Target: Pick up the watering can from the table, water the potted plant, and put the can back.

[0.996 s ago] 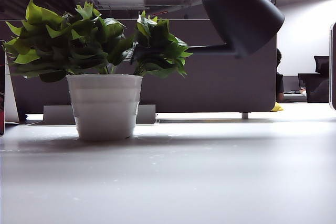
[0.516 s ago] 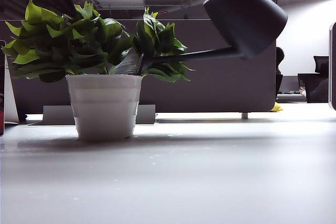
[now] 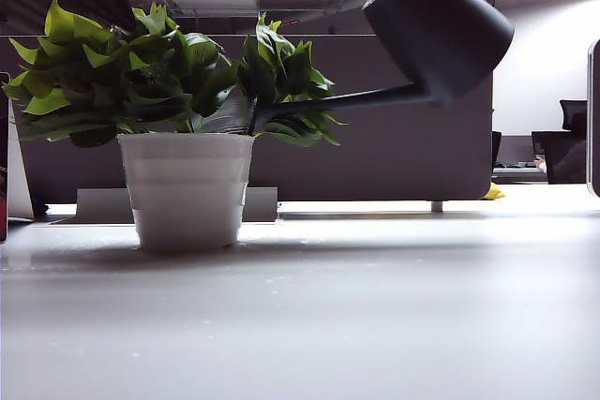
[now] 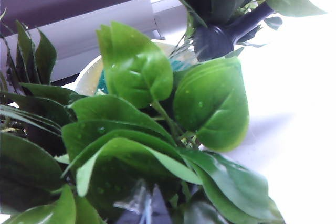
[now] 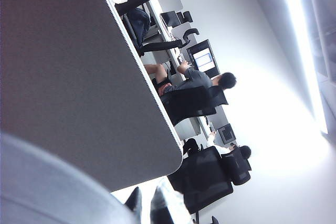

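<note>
The potted plant (image 3: 141,72) stands in its white ribbed pot (image 3: 187,189) at the left of the white table (image 3: 375,306). The dark grey watering can (image 3: 436,30) hangs tilted high at the right. Its thin spout (image 3: 347,98) slopes down into the leaves. My right gripper (image 5: 149,208) is shut on the can, whose grey body (image 5: 42,182) blurs beside the fingertips. My left gripper (image 4: 147,211) sits shut, low among the leaves (image 4: 136,66), with nothing seen between its fingers. The spout's end (image 4: 212,41) is over the pot's rim (image 4: 86,80).
A grey partition panel (image 3: 394,152) stands behind the table on metal feet (image 3: 103,205). A dark upright edge (image 3: 595,119) shows at the far right. People sit at desks (image 5: 194,82) in the background.
The can tipped a little further and its spout's end moved down and slightly right in the leaves, which shifted. Over the last half second nothing moved.
</note>
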Robot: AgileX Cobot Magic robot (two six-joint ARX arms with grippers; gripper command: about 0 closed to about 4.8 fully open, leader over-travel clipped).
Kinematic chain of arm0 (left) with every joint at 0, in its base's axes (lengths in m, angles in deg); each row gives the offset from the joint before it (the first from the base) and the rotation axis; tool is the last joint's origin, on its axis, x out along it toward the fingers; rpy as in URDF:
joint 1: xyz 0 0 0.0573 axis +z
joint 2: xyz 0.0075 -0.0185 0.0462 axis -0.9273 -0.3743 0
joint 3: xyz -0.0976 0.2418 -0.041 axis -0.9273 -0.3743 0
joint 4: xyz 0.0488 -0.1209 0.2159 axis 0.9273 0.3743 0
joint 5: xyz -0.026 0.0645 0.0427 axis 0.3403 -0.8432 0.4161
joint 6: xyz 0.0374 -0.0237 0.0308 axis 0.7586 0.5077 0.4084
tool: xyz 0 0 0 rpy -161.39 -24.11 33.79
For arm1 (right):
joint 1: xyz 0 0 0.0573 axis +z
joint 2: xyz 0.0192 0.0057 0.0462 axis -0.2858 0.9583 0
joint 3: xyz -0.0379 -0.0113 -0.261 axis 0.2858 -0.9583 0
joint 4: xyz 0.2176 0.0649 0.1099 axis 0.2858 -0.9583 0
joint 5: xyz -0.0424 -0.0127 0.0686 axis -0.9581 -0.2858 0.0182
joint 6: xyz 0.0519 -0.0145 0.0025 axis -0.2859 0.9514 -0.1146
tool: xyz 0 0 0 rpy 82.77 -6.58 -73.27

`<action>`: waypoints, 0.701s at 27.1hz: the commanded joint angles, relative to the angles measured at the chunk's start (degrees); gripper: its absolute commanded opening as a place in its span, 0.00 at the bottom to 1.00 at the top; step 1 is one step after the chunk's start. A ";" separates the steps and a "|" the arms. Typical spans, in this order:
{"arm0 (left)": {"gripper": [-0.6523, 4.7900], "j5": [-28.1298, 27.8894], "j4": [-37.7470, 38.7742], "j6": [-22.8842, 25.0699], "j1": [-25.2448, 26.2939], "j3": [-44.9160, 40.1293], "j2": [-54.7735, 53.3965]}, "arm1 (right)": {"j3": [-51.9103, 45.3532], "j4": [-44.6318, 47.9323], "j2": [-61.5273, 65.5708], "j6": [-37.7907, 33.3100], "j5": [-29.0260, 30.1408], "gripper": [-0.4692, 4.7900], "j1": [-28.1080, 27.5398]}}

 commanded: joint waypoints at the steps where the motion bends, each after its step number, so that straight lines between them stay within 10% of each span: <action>1: 0.11 0.22 -0.33 -0.13 -0.02 0.28 0.24 | 1.38 7.45 -1.42 -5.73 -0.50 0.08 -0.02; 8: 0.11 0.22 -0.33 -0.13 -0.02 0.31 0.26 | 1.33 -0.68 -2.58 -17.44 1.70 0.08 -1.29; 15: 0.11 0.22 -1.18 -0.09 -0.02 0.68 1.20 | 0.55 -6.84 -6.47 -47.74 11.85 0.08 -7.45; 19: 0.11 0.24 -4.98 0.39 -0.02 0.66 3.96 | -10.54 2.36 -11.26 -53.66 15.23 0.08 -8.50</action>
